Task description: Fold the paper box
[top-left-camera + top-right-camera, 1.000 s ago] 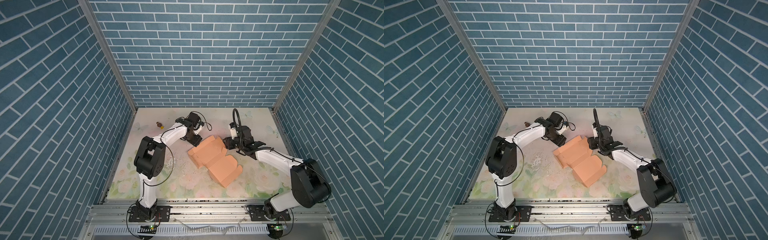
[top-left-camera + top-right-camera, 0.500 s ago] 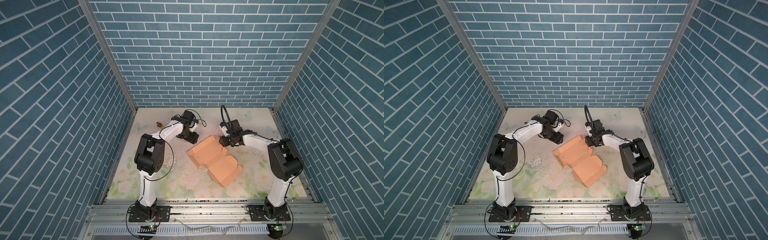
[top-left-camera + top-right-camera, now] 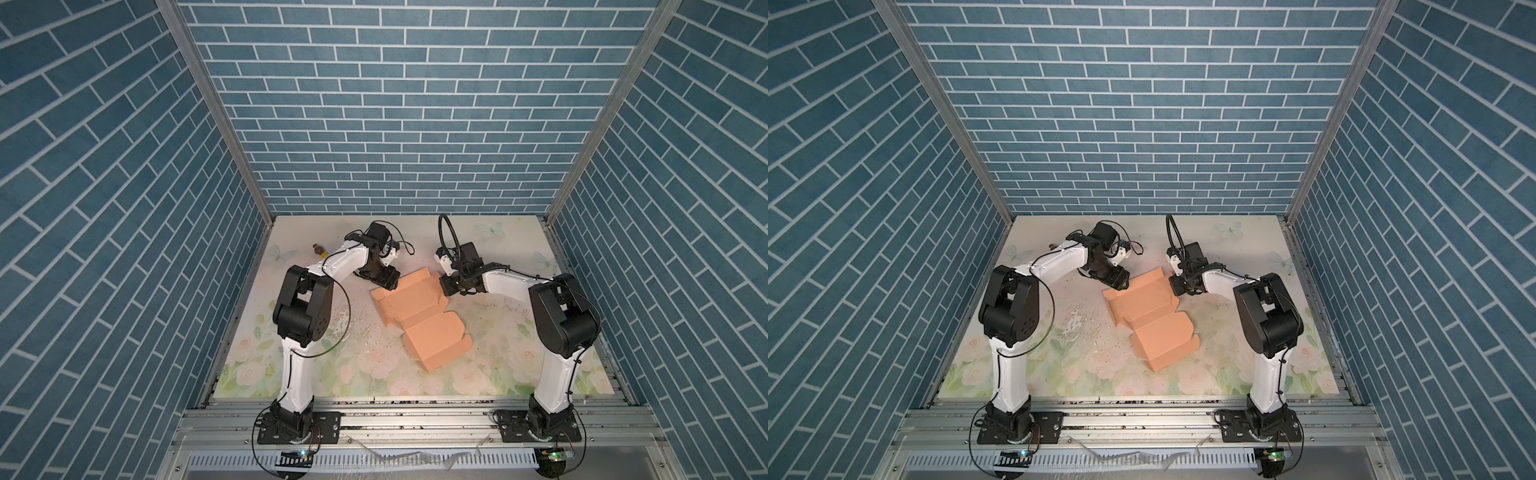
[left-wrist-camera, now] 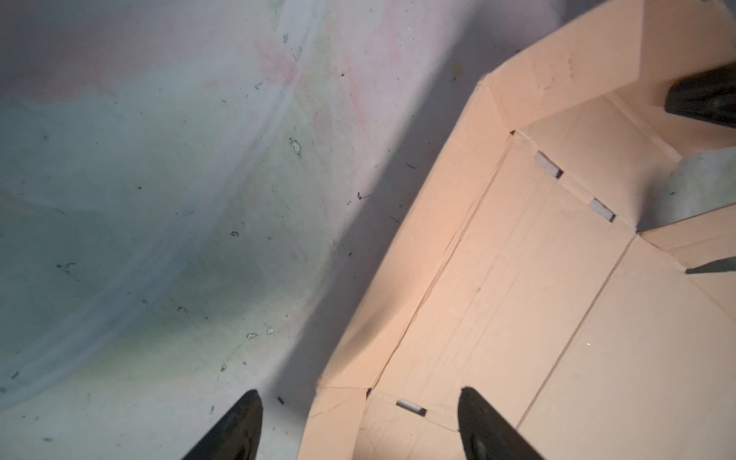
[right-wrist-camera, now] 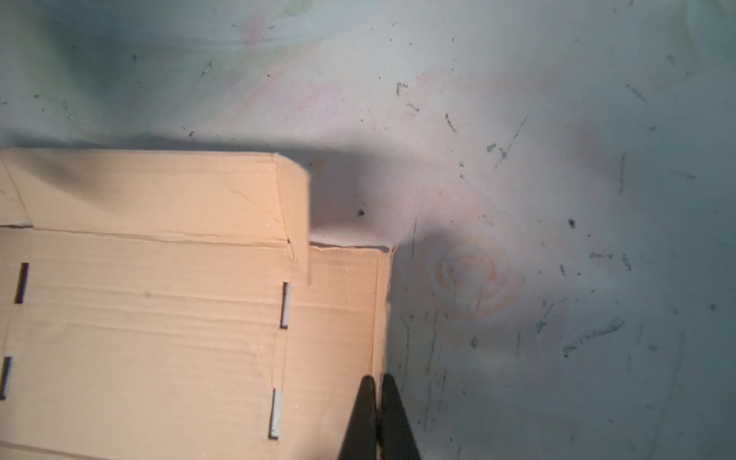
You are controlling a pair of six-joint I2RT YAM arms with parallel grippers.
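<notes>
The paper box (image 3: 415, 316) (image 3: 1152, 322) is a peach-orange creased sheet lying partly folded mid-table, with low raised flaps at its far end. My left gripper (image 3: 384, 283) (image 3: 1118, 281) hangs open over the box's far left corner. In the left wrist view its fingers (image 4: 474, 414) straddle the raised corner flap of the box (image 4: 517, 298) without touching it. My right gripper (image 3: 449, 286) (image 3: 1177, 286) is at the far right edge. In the right wrist view it (image 5: 378, 380) is shut on the thin upright edge flap of the box (image 5: 159, 318).
A tiny brown-and-yellow object (image 3: 319, 249) lies at the far left, behind the left arm. A worn white patch (image 3: 341, 320) marks the floral mat left of the box. Blue brick walls close in three sides; a metal rail (image 3: 395, 419) runs along the front.
My right gripper has closed onto the box's far right edge flap, and the right arm's elbow has swung inward. The left gripper stays open at the far left corner.
</notes>
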